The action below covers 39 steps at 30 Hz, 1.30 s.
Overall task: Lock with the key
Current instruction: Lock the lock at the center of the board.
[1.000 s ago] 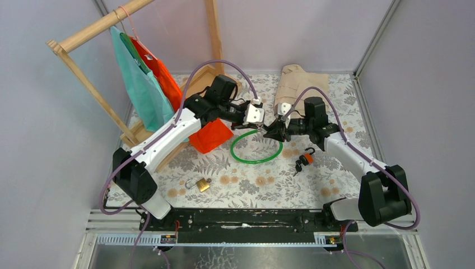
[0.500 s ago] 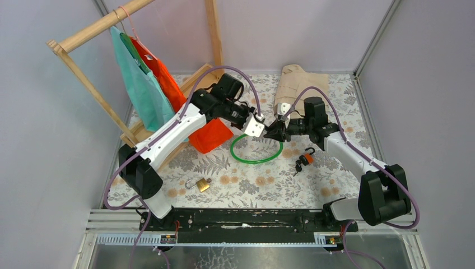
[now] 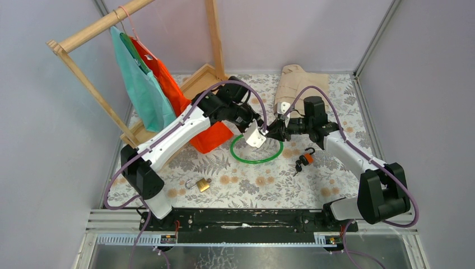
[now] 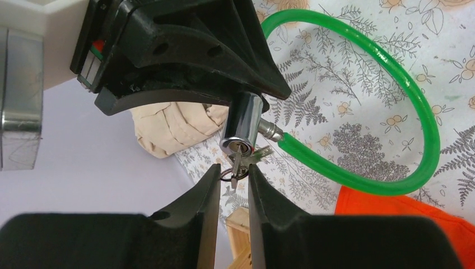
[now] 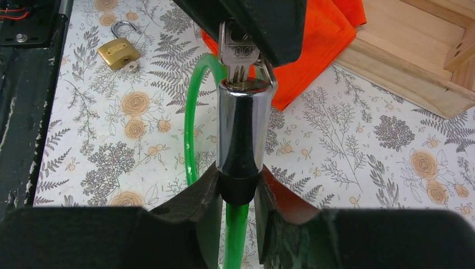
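Near the front edge of the desk (image 3: 336,112) lay a brass padlock (image 3: 201,184). Over the last second the left fingers (image 4: 232,174) had swung round, pinching the key (image 4: 238,159) in the shiny steel lock barrel (image 5: 240,129). The right fingers (image 5: 235,188) squeezed that barrel above the desk's middle, where the glossy green cable loop (image 3: 256,149) rested. I judged turning had begun.

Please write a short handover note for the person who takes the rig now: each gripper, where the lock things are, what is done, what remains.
Right gripper: shut on the chrome lock cylinder of the green cable lock, held above the table.
Left gripper: shut on the key, which sits in the cylinder's keyhole.
Done: key inserted.
Left: finish turning the key to lock, then pull it out. Whether it is turned far enough already cannot be told.
Unused: brass padlock lies open near the left base; orange-and-black lock beside the right arm.
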Motion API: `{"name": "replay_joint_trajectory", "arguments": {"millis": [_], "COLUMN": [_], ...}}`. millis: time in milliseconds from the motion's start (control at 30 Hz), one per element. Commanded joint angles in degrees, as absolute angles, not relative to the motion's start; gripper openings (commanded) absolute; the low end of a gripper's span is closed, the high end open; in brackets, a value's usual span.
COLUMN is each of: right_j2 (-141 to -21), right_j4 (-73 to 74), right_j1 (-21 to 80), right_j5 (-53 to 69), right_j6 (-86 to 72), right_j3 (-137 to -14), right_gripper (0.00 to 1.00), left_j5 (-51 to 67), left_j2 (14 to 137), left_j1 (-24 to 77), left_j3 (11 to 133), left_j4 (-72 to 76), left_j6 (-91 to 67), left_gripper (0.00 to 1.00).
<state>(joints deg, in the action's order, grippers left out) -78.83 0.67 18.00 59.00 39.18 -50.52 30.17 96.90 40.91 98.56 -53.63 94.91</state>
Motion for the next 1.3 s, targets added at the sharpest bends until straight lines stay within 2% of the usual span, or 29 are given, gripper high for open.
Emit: {"name": "replay_joint_trajectory", "arguments": {"millis": [0, 267, 433, 700, 933, 1267], "right_j2": [-80.07, -79.94, -79.91, -79.31, -77.40, -72.39], "right_j4": [6.99, 7.01, 7.04, 6.74, 2.21, -3.62], "right_j1": [19.02, 19.05, 19.06, 19.05, 18.99, 18.90], "right_j5": [59.94, 60.03, 60.11, 60.19, 58.44, 46.32], "right_j6": [39.15, 39.20, 39.24, 38.94, 33.13, 24.94], "right_j3": [-50.36, -50.30, -50.32, -50.02, -49.39, -49.85], "right_gripper": [0.00, 0.00, 0.00, 0.00, 0.00, 0.00], "left_j5": [26.08, 24.63, 26.86, 31.58, 22.49, 15.00], "left_j2": [97.63, 94.37, 91.99, 87.57, 85.52, 87.18], "left_j1": [41.33, 41.16, 40.01, 39.73, 39.64, 39.65], "left_j3": [100.51, 96.02, 93.08, 89.03, 84.95, 85.58], "left_j4": [-53.15, -53.02, -51.38, -43.32, -26.78, -21.84], "left_j6": [96.02, 87.46, 79.79, 55.20, 21.12, 8.40], "left_gripper": [0.15, 0.56, 0.70, 0.74, 0.73, 0.68]}}
